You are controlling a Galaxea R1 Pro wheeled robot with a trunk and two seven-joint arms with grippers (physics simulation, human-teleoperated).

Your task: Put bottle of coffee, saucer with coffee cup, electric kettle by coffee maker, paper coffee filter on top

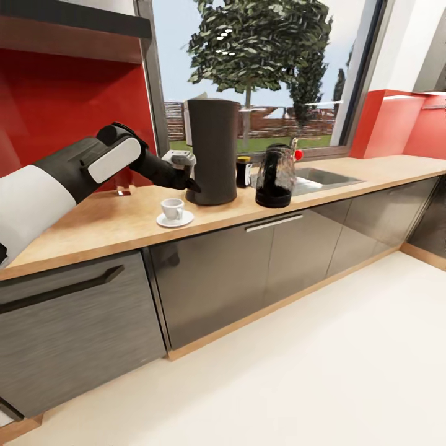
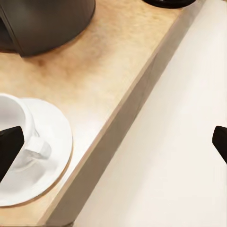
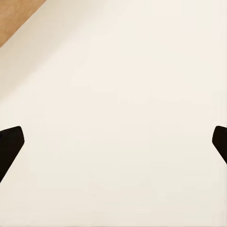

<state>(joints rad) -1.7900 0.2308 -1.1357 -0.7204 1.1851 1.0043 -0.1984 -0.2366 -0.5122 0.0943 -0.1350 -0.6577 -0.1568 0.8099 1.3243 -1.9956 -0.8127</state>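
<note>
On the countertop point(image 1: 111, 226), the coffee cup point(image 1: 171, 208) sits on its saucer point(image 1: 175, 219) beside the coffee maker point(image 1: 212, 152), coffee bottle point(image 1: 244, 171) and kettle point(image 1: 274, 176) alongside; the left gripper point(image 2: 113, 142) hangs spread wide over the counter edge; the right gripper point(image 3: 113, 142), equally agape, faces pale floor point(image 3: 123, 118).

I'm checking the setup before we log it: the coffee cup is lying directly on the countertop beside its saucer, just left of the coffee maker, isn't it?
Not quite. The coffee cup stands on the saucer, not beside it on the countertop. The left wrist view shows the cup seated in the saucer. The rest holds: the pair sits just left of the coffee maker.
</note>
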